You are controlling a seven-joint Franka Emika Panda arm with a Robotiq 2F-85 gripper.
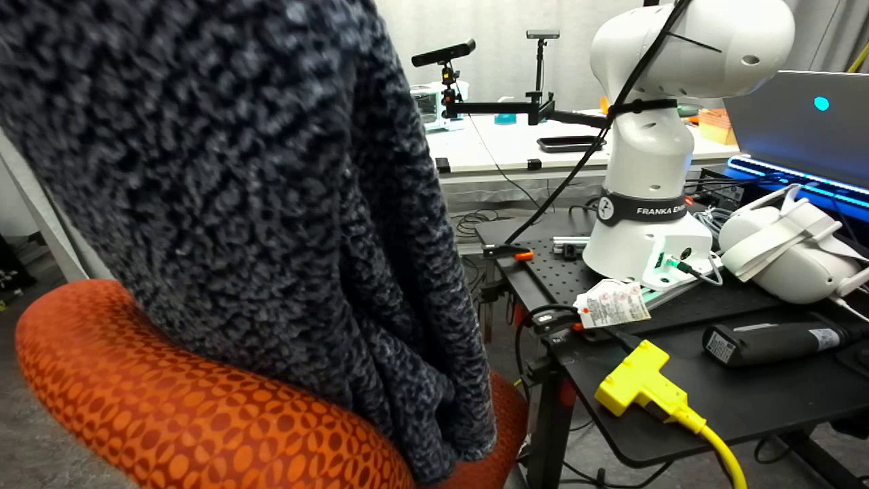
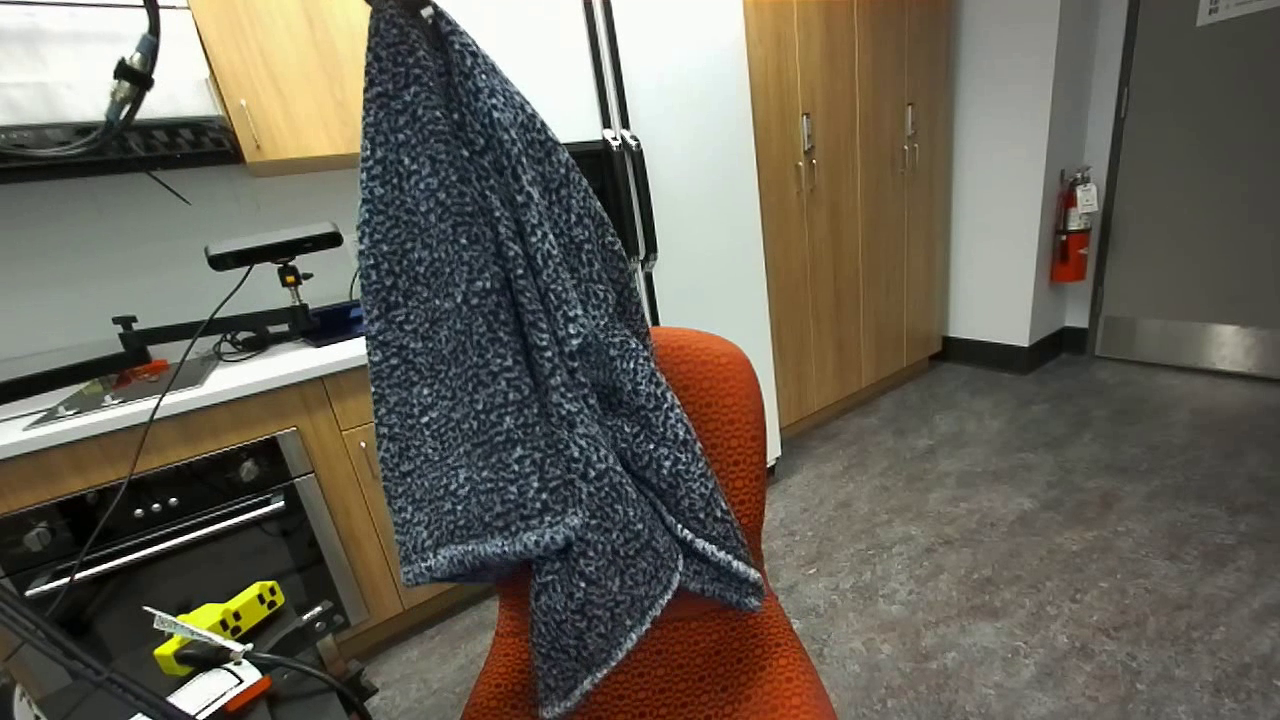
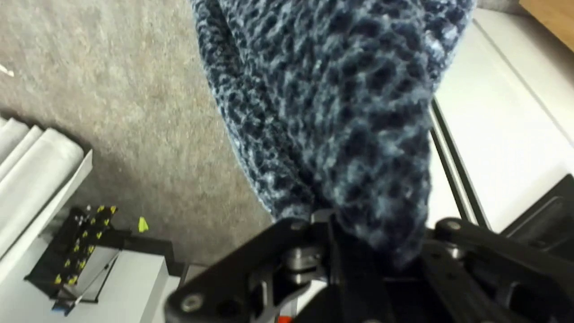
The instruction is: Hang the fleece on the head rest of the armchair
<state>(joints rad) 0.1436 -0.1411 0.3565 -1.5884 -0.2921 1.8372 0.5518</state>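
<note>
Logging legible print first. Black band (image 1: 645, 208) round the base of the robot arm (image 1: 648, 156): white capitals, FRANKA, then a word starting EM, remainder turned from sight. White tag (image 1: 614, 305) at the edge of the tabletop (image 1: 753, 411): close lines of print, too small to read. Laptop (image 1: 767, 129): round cyan-lit mark on the lid, maker cannot be told. Dark handheld device (image 1: 767, 345) with white label, illegible. Sign (image 2: 1237, 10) on the grey door (image 2: 1190, 190), only partly seen, not legible.

Claw (image 3: 381, 251): clenched on the fleece (image 2: 500, 300), one gathered peak pinched between its two sides. Remaining cloth hangs below the claw; in an exterior view its lower part falls in front of the back of the armchair (image 2: 715, 400), covering much of it. Whether cloth presses on chair: cannot tell.

Materials. Fleece: nubby curled pile, dark blue-black flecked pale grey, long downward folds, lighter edge along the hem, lowest corner pointed. Armchair: taut orange-red fabric patterned with rings and ovals, back rounded at the top. Robot arm: smooth white shell, bulbous joints. Tabletop: matte black, carrying a plate (image 1: 560, 272) with a grid of small holes, a yellow T-shaped power splitter (image 1: 635, 380) and a white headset (image 1: 801, 272). Cupboards (image 2: 850, 200): pale wood grain. Floor (image 2: 1000, 530): mottled grey.
</note>
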